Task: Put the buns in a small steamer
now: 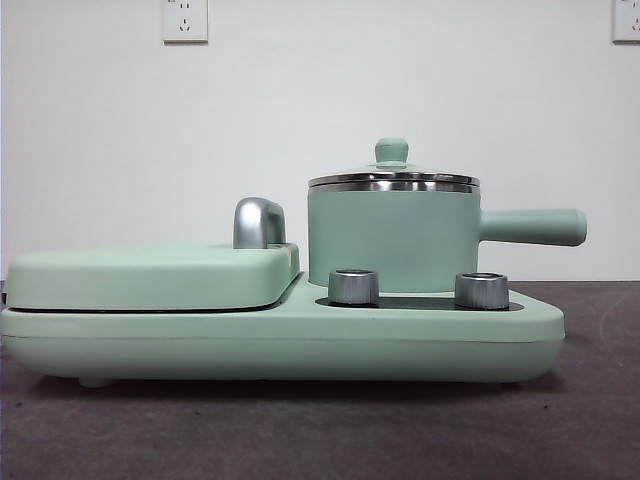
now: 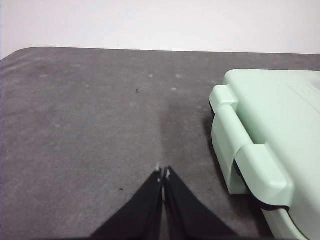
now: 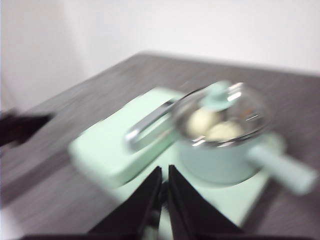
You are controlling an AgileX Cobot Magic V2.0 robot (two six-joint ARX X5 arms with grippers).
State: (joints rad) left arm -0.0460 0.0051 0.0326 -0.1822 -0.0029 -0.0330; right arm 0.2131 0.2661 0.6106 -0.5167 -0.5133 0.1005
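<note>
Mint-green small steamer [image 1: 393,240] is sitting lidded on the cooker base [image 1: 300,335] w/ both buns [image 3: 212,125] showing pale under the glass lid [image 3: 220,112], though the right wrist view is blurred. Right gripper [image 3: 164,186] is hanging above & short of the pot, jaws together, empty. Left gripper [image 2: 163,175] is waiting over bare table [image 2: 90,125] beside the griddle [image 2: 270,135], jaws together. Task is looking done; next move prob. calls only for parking both arms clear.

Mint-green steamer [image 1: 392,240], cream buns [image 3: 212,126]
</note>
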